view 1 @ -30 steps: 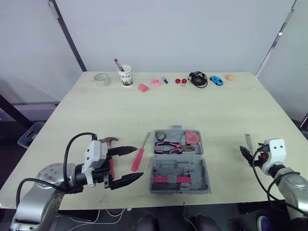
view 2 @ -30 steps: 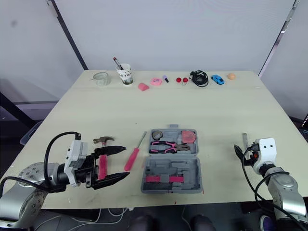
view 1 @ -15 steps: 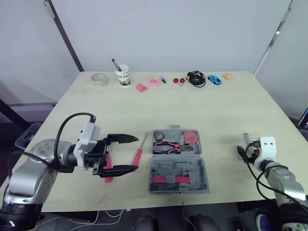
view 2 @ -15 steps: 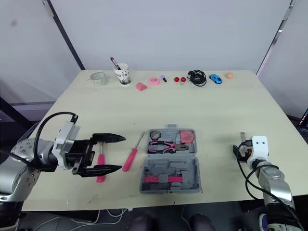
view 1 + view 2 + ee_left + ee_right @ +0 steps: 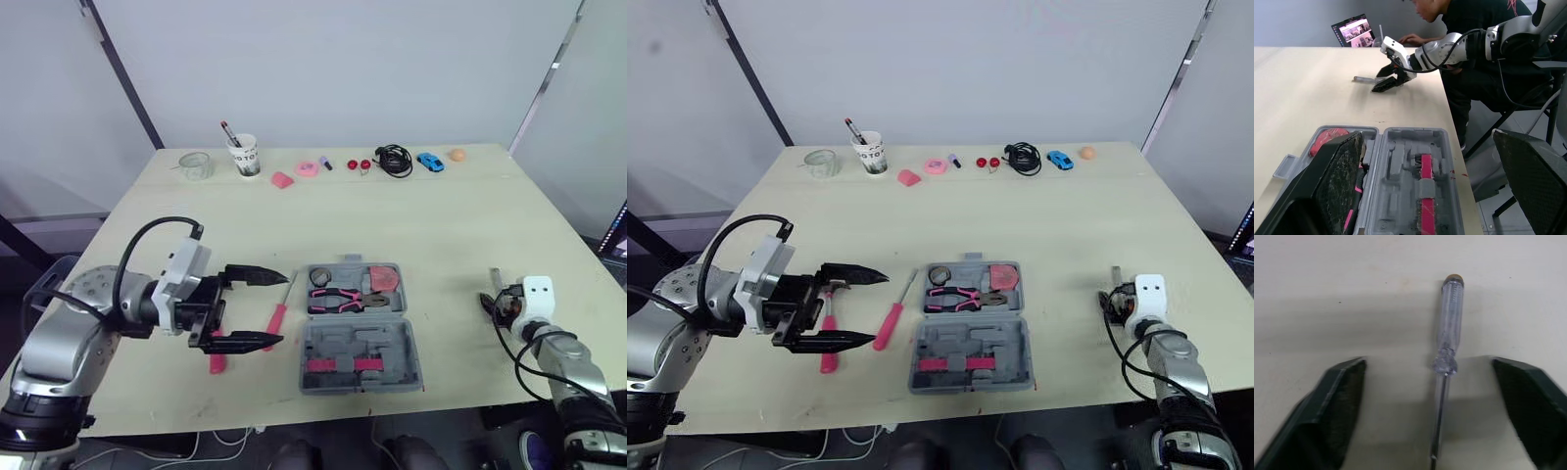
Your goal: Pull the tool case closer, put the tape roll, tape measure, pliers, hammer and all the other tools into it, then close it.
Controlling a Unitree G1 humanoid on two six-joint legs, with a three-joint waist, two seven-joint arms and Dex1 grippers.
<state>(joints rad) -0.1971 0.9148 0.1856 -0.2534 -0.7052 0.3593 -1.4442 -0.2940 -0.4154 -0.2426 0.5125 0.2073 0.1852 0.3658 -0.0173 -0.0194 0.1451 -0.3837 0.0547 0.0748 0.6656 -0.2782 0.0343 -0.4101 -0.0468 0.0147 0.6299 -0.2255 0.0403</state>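
The pale table [image 5: 460,230] carries an open tool case [image 5: 361,354], hammer [image 5: 829,315], pink screwdriver [image 5: 278,318] and clear screwdriver [image 5: 1448,323].

**Both end effectors spread wide, only the right low over the tabletop**

The left forearm [image 5: 127,311] was bent in from the robot's left and lay nearly level above the tabletop [image 5: 441,225], pointing across toward its right. The left end effector [image 5: 283,308] stood wide open, its two black fingers [image 5: 250,274] held level, one farther from the robot than the other. The right forearm [image 5: 563,354] angled up from the near right corner. The right end effector [image 5: 1375,83] sat low at the tabletop, fingers [image 5: 1334,404] parted.
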